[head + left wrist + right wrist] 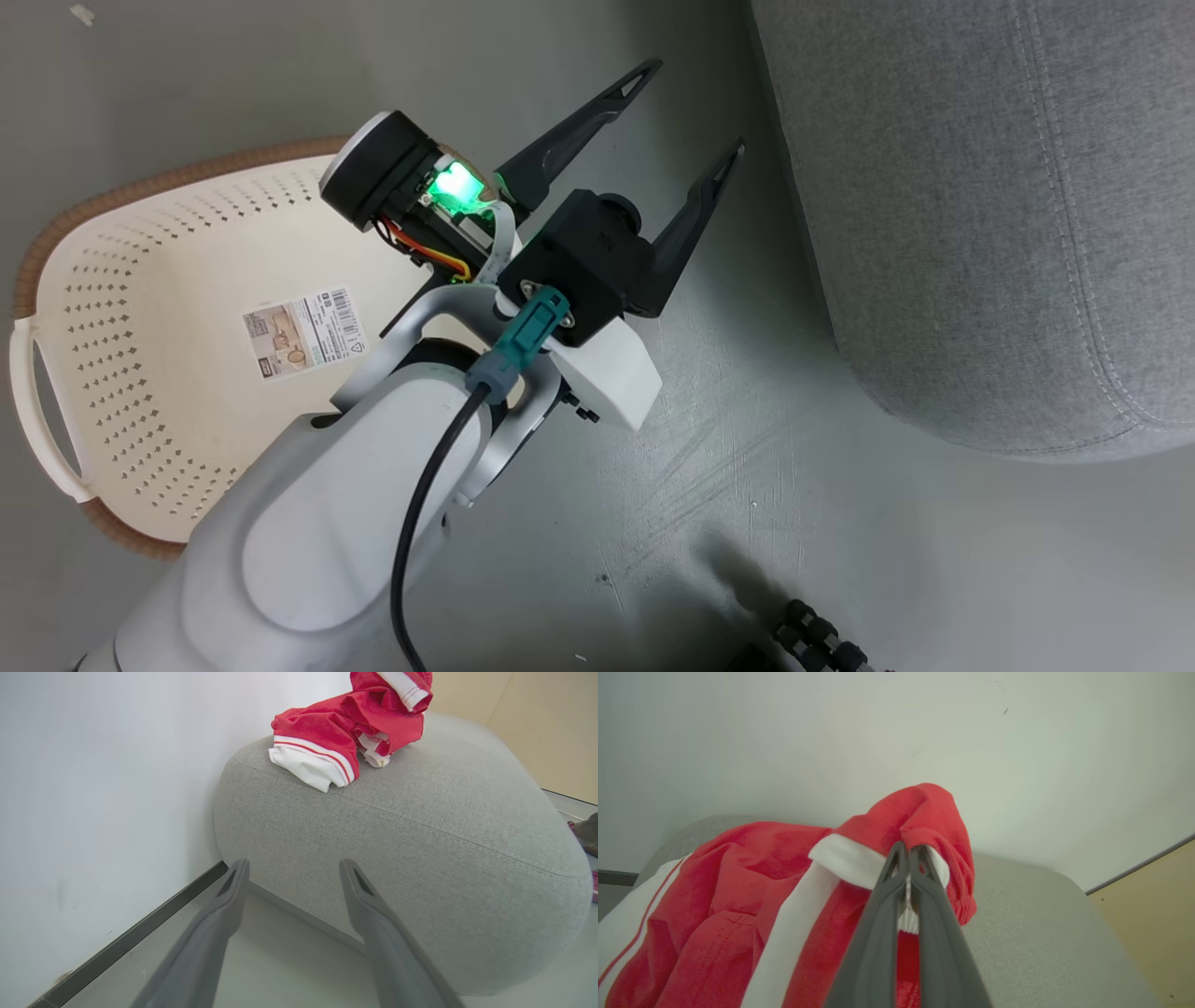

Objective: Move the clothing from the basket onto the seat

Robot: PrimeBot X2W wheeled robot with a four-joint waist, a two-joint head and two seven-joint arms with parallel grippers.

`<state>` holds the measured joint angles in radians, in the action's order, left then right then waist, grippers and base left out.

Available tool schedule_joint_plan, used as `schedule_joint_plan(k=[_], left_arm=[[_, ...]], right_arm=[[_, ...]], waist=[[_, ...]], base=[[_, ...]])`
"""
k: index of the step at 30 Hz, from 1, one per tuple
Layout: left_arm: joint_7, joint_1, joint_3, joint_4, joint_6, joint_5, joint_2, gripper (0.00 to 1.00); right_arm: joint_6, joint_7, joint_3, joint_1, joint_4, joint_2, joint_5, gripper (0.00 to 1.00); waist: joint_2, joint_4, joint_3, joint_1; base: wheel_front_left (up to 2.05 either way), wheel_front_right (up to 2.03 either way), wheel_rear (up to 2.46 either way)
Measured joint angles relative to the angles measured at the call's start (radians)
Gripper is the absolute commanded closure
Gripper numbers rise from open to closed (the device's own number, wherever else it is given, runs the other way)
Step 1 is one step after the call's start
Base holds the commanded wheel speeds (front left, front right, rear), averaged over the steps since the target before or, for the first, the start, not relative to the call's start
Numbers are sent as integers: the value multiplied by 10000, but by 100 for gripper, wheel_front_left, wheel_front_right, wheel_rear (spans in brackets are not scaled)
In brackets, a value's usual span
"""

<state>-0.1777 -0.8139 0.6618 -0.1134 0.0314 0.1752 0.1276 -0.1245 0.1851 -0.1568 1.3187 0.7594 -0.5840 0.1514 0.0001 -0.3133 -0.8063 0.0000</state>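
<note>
Well off the grey sofa (980, 233), on the far left of the head view, the cream laundry basket (140, 373) is sitting on the floor (747, 485). Its perforated bottom and label sticker (303, 331) are showing bare. Between basket and sofa, the left gripper (695, 105) is hanging over the floor just short of the sofa's rounded edge. Its two long fingers are standing wide apart and gripping nothing.

On top of the sofa, near the end beside the pale wall (93, 788), the red clothing (336, 732) is lying in a crumpled heap, white striped trim spilling toward the sofa's front edge. Above the sofa's top, the right gripper (909, 848) is pinching shut on the clothing at a white cuff (845, 858). Red fabric is bunching over its tips and the rest is draping down onto the cushion.

The clothing is looking light, soft and limp. It will likely sag and trail from any single hold, and it should not slip much in the jaws. The thicker cuff or a gathered fold is probably the best place to take it, since a single thin layer could pull free. Opening the right jaws above the cushion should let it settle on the seat.
</note>
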Motion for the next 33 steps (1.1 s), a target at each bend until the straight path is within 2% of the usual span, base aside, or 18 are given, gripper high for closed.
schedule_joint_plan(k=[2, 6, 11, 12, 13, 14, 15, 16, 17, 18, 27, 33], left_arm=[[44, -9, -15, 48, 0, -12, 6, 0], [313, -9, -127, 345, -82, -10, 92, 0], [428, -9, -238, 489, -82, -4, 115, 0], [495, -9, -249, 531, -82, 0, 123, 0], [522, -9, -270, 564, -82, 0, 134, 0], [571, -9, -295, 602, -82, 0, 148, 0], [594, -9, -318, 633, -82, 0, 167, 0], [648, -9, -332, 660, -82, 0, 186, 0], [663, -9, -347, 681, -82, 2, 207, 0], [713, -9, -357, 706, -81, 2, 224, 0], [1220, 12, -610, 880, -58, 31, 293, 0], [1624, 122, -951, 953, 194, 180, 311, 0]], right_arm=[[0, -207, 226, 8, 299, 253, 570, 100], [0, -207, 222, -36, 698, 798, 746, 100], [0, -180, 253, -51, 995, 842, 1049, 100], [0, -180, 245, -75, 1043, 867, 1091, 95], [0, -178, 211, -96, 1095, 894, 1089, 84], [0, -174, 173, -123, 1143, 917, 1091, 65], [0, -163, 146, -182, 1156, 941, 1091, 52], [0, -111, 127, -246, 1170, 966, 1095, 22], [0, -86, 107, -290, 1191, 986, 1106, 7], [0, -50, 81, -312, 1189, 993, 1106, 0], [0, 251, -119, -862, 1041, 1076, 1313, 0], [0, 454, -476, -1327, 556, 1442, 1413, 0]], waist=[[0, 1, -105, 0], [0, -19, -132, 0], [0, -26, -53, 0], [0, -27, -25, 0], [0, -30, 5, 0], [0, -33, 39, 0], [0, -36, 75, 0], [0, -40, 114, 0], [0, -44, 157, 0], [0, -50, 201, 0], [0, -86, 718, 0], [0, -70, 1167, 0]], base=[[0, 0, 0], [0, 0, 0], [0, 0, 0], [0, 0, 0], [0, 0, 0], [0, 0, 0], [0, 0, 0], [0, 0, 0], [0, 0, 0], [0, 0, 0], [0, 0, 0], [0, 0, 0]])
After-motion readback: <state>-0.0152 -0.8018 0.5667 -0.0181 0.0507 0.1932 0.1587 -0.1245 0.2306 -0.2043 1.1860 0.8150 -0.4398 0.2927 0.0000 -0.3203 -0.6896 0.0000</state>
